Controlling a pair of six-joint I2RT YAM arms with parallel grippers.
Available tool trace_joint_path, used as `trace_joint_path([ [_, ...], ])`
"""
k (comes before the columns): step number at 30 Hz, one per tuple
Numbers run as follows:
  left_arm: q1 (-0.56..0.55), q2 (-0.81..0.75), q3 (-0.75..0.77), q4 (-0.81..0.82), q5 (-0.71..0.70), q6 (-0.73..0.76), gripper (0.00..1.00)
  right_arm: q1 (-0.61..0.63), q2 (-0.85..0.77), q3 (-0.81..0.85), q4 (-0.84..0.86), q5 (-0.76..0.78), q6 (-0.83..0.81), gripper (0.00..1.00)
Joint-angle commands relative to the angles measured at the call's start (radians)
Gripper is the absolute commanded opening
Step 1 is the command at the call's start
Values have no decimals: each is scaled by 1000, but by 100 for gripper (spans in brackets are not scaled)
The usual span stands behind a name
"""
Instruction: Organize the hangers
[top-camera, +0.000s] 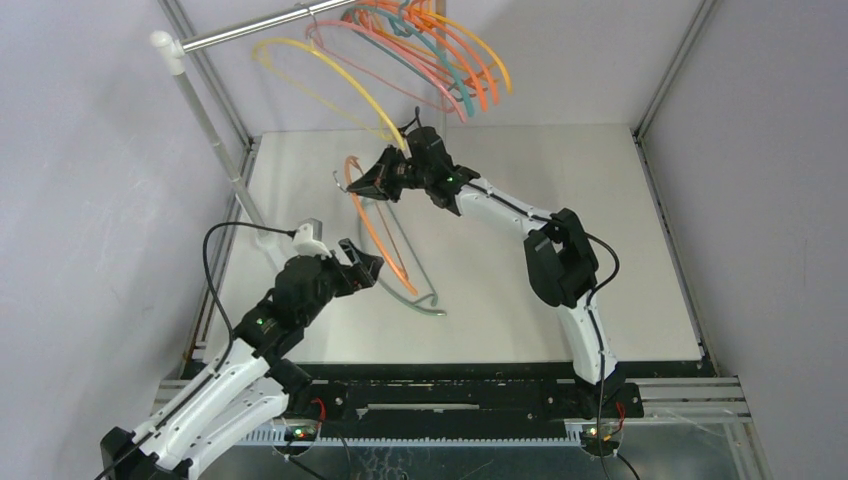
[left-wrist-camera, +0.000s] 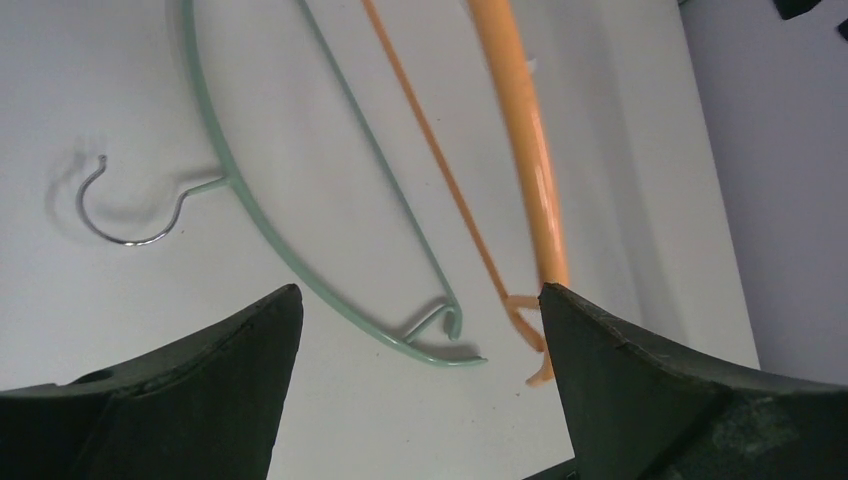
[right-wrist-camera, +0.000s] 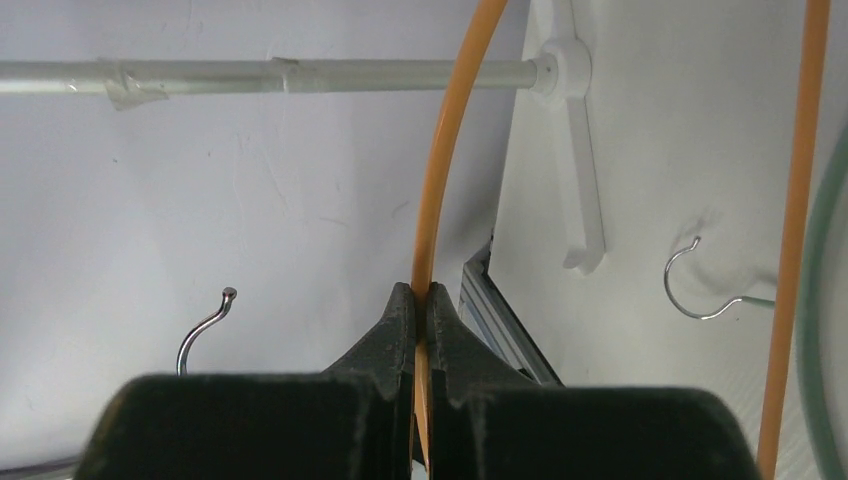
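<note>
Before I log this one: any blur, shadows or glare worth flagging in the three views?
Top view: even light, no glare; the hangers on the rail look slightly smeared. Left wrist: the near orange hanger is soft, the teal hanger crisp, its hook casting a faint shadow. Right wrist: the close fingers are dark, detail lost.

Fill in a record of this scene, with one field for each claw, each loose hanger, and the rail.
Right claw: shut on the orange hanger
Left claw: open, beside the orange hanger's lower end
Teal hanger: lying flat on the table, not gripped
Rail: several coloured hangers hung on it
</note>
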Motion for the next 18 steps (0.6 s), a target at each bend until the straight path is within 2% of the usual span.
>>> trace_joint_path([
  [1, -7, 11, 96, 97, 60, 13, 93, 8, -19, 36, 30, -8, -13, 0],
  [9, -6, -54, 129, 35, 122, 32, 93, 0, 15, 59, -16, 14, -79, 0],
  [18, -7, 97, 133, 128, 172, 20, 92, 35, 24, 141, -112, 15, -186, 0],
])
